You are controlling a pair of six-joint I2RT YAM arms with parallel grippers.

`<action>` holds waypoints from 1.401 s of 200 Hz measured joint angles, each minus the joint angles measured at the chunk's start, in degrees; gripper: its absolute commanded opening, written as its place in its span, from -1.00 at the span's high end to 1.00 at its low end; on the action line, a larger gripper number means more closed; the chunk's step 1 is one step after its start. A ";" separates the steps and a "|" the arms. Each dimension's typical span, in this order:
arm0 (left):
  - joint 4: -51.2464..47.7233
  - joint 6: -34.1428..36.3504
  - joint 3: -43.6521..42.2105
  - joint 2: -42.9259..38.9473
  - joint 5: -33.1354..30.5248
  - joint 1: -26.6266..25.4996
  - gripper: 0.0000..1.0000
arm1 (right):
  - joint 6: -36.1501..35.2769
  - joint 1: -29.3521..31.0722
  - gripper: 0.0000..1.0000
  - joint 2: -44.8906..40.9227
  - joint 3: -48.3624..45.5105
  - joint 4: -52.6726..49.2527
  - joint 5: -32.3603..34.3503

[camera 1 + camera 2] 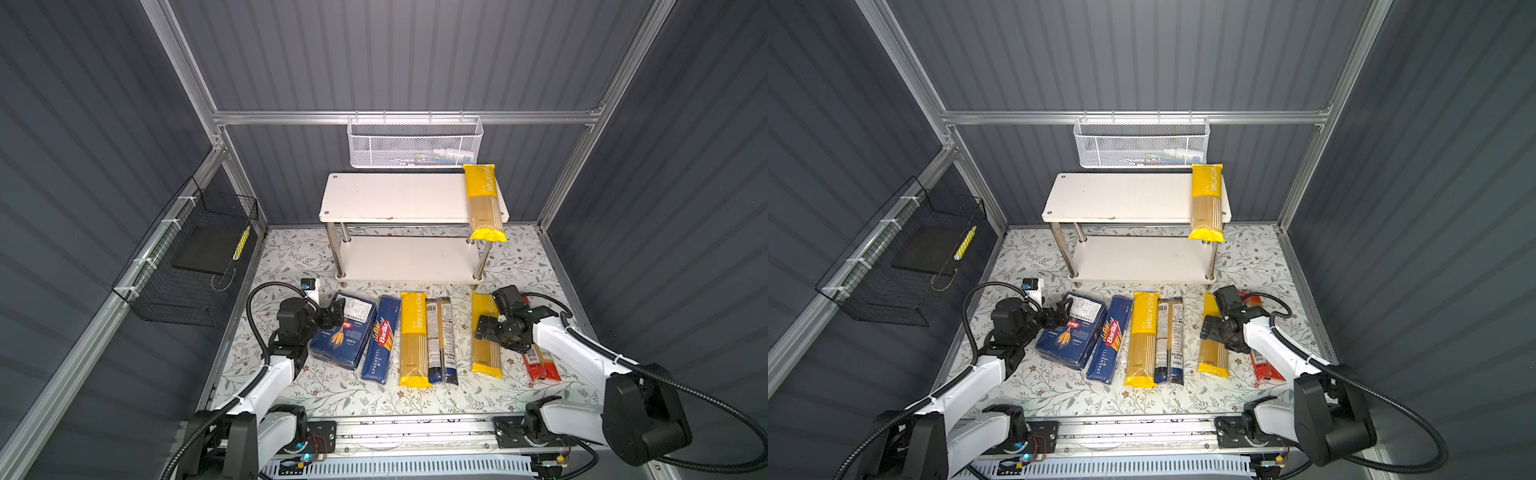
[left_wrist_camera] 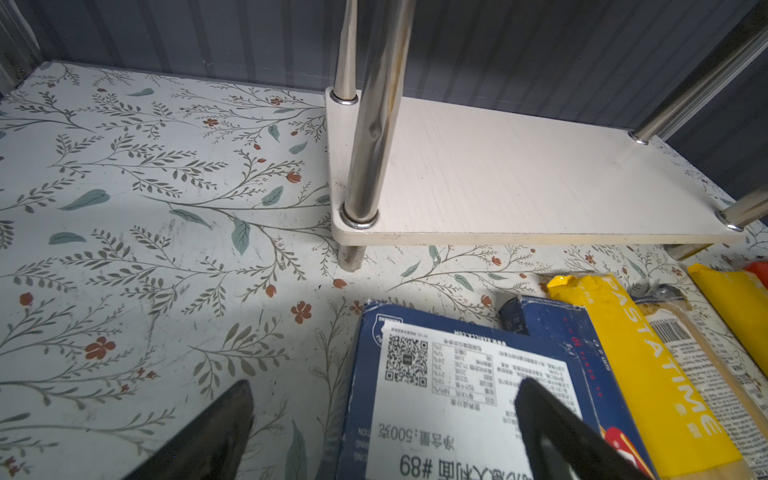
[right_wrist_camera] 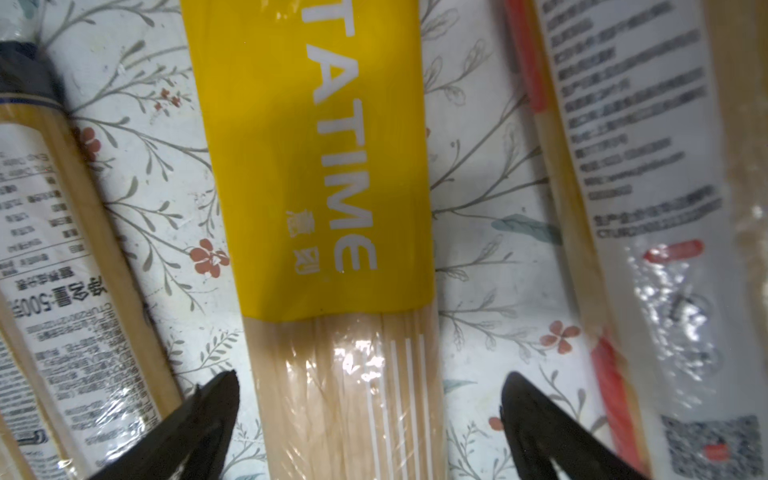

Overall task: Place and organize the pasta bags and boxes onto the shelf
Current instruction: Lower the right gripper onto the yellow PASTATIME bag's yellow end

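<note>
Yellow bag (image 3: 332, 208) lies flat on the desk (image 3: 478, 291) between dark bag (image 3: 62, 249) and red bag (image 3: 644, 166), right tool (image 3: 370, 378) open astride it; risk: slippery film slides out on closing, or a finger snags a neighbour.

We are seeing the right arm (image 1: 577, 348) covering the middle of the red-ended bag (image 1: 542, 368) in both top views. The contents of the white mesh basket (image 1: 386, 145) are appearing too small to identify. In the right wrist view, the frame edge is cutting off the yellow PASTATIME bag (image 3: 316, 166), and the red-ended bag's label is appearing blurred.
</note>
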 measured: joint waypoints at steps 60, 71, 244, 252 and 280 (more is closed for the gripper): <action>0.00 0.00 0.00 0.00 0.13 0.00 -0.99 | -1.29 0.04 -0.98 4.92 3.34 -0.04 -0.46; -0.02 0.00 0.00 0.00 0.24 0.00 -0.99 | -1.81 0.04 -0.98 6.03 4.26 -0.35 -0.42; -0.02 0.00 0.00 0.00 0.44 0.00 -0.99 | -5.46 0.11 -0.98 14.45 7.82 -1.75 -0.22; -0.02 0.00 0.00 0.00 0.44 0.00 -0.99 | -5.51 0.17 -0.98 14.53 7.82 -1.68 -0.17; -0.02 0.00 0.00 0.00 0.44 0.00 -0.99 | -5.62 0.44 -0.96 15.15 7.82 -1.42 -0.15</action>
